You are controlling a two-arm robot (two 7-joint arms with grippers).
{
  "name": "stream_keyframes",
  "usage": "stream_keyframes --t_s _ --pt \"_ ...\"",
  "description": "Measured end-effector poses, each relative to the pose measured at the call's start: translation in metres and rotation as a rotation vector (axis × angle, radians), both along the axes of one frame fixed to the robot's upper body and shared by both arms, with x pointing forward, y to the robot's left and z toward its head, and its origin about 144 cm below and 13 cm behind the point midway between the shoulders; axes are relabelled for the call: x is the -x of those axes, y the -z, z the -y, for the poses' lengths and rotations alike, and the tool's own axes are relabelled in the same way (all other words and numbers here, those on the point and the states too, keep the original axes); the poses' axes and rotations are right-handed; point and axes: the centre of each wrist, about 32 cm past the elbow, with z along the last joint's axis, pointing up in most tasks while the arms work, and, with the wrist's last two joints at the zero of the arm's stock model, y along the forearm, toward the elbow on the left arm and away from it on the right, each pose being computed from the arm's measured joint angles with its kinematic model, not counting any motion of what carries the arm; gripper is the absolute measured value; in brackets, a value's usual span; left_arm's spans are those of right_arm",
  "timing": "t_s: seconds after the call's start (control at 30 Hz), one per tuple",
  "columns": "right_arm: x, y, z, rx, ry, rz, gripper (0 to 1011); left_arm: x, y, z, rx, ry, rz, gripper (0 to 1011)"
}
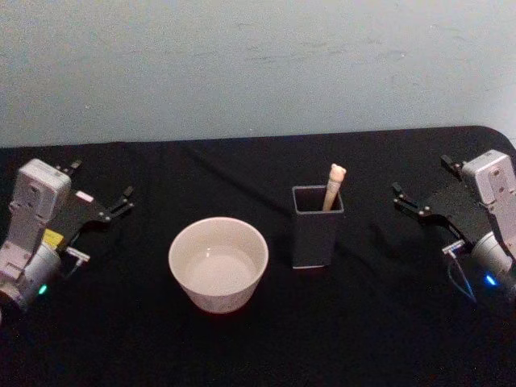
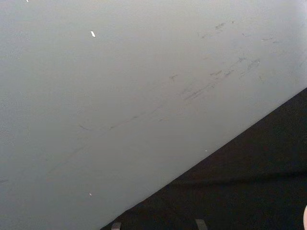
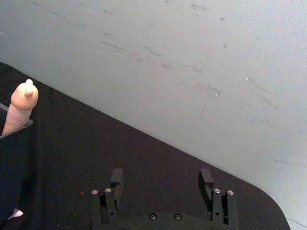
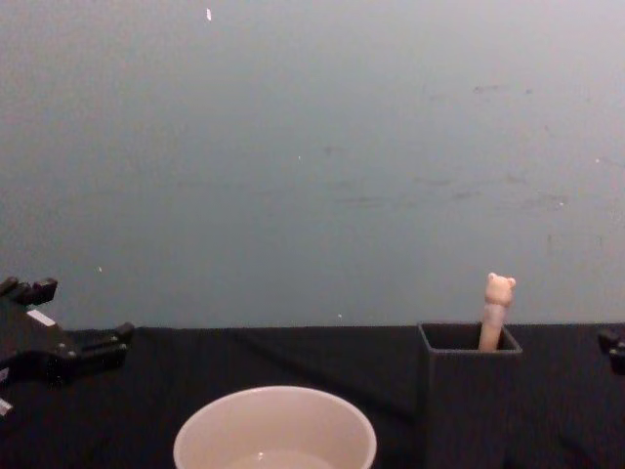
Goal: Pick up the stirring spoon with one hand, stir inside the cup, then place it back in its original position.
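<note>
The cream-white cup point(image 1: 218, 262) stands at the middle of the black table, left of the dark grey square holder point(image 1: 316, 226). Inside the holder the stirring spoon point(image 1: 334, 185) stands upright, and only its peach bear-head handle shows above the rim. The chest view shows the cup point(image 4: 275, 430), the holder point(image 4: 469, 401) and the spoon point(image 4: 495, 308) from the side. My left gripper point(image 1: 103, 181) rests open at the far left, well away from the cup. My right gripper point(image 1: 421, 179) is open at the far right, a short way from the holder. In the right wrist view, the right gripper point(image 3: 161, 179) has nothing between its fingers, and the spoon point(image 3: 21, 108) is off to one side.
The black cloth-covered table point(image 1: 258, 347) runs back to a pale grey-blue wall point(image 1: 258, 64). Its far right corner point(image 1: 492, 133) is rounded. Bare cloth lies between each gripper and the two vessels.
</note>
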Motion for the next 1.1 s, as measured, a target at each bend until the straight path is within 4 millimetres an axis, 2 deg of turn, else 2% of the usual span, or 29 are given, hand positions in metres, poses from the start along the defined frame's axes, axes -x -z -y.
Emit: stream_keyframes --t_s 1.1 --pt "0.0 0.0 0.0 0.0 0.0 0.0 1002 0.0 0.0 0.0 0.0 0.0 0.0 1001"
